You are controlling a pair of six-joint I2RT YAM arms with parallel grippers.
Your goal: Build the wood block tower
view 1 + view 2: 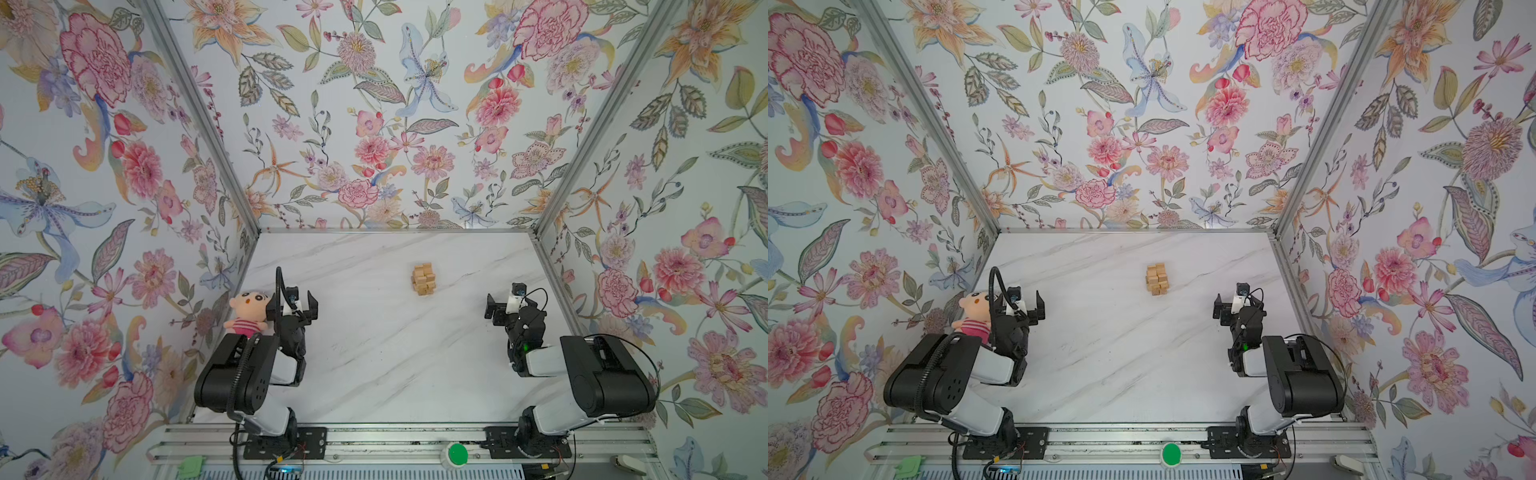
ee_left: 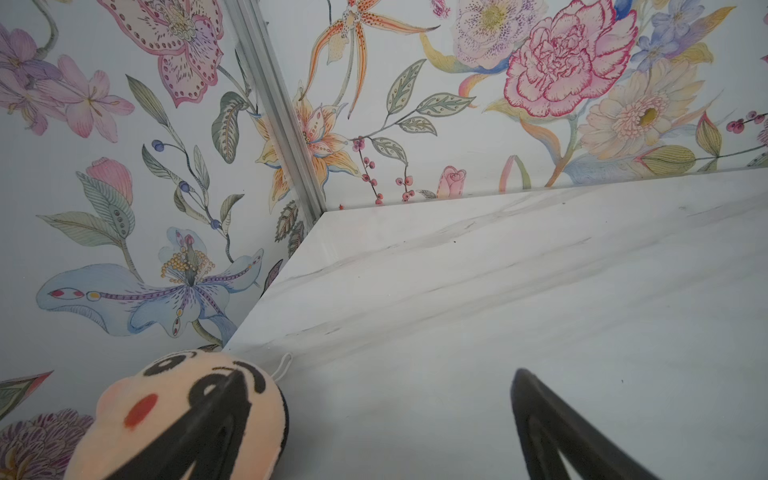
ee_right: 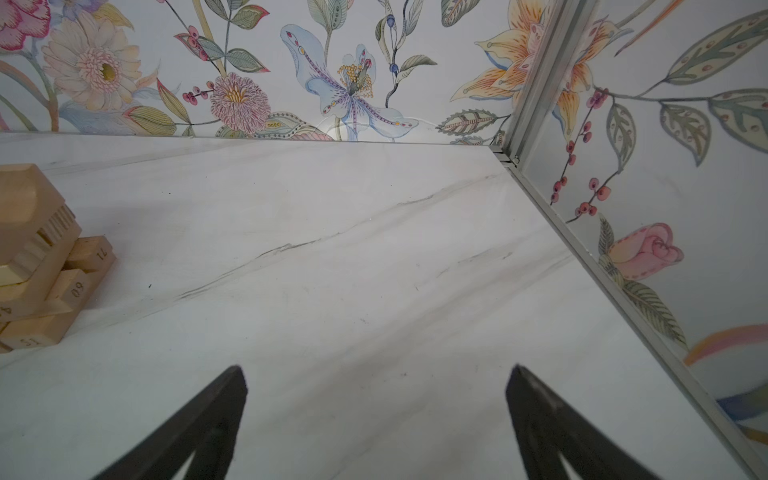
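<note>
The white, grey-veined marble-look tabletop (image 1: 374, 374) is closed in by flowered walls (image 1: 124, 208) on three sides. Right of its middle, toward the back, a compact tower (image 1: 423, 279) of light-tan rectangular wooden blocks (image 3: 89, 253) stands in crisscrossed layers. The right wrist view shows numbers printed on some block ends. At the tabletop's left edge, against the wall, sits a peach-faced plush doll (image 1: 245, 313) in a pink striped top.

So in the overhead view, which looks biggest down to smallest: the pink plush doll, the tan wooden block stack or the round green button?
1. Pink plush doll, partly hidden by the left arm.
2. Tan wood block tower.
3. Round green button: close to the tower in size and nearer the camera, so unsure.
</note>
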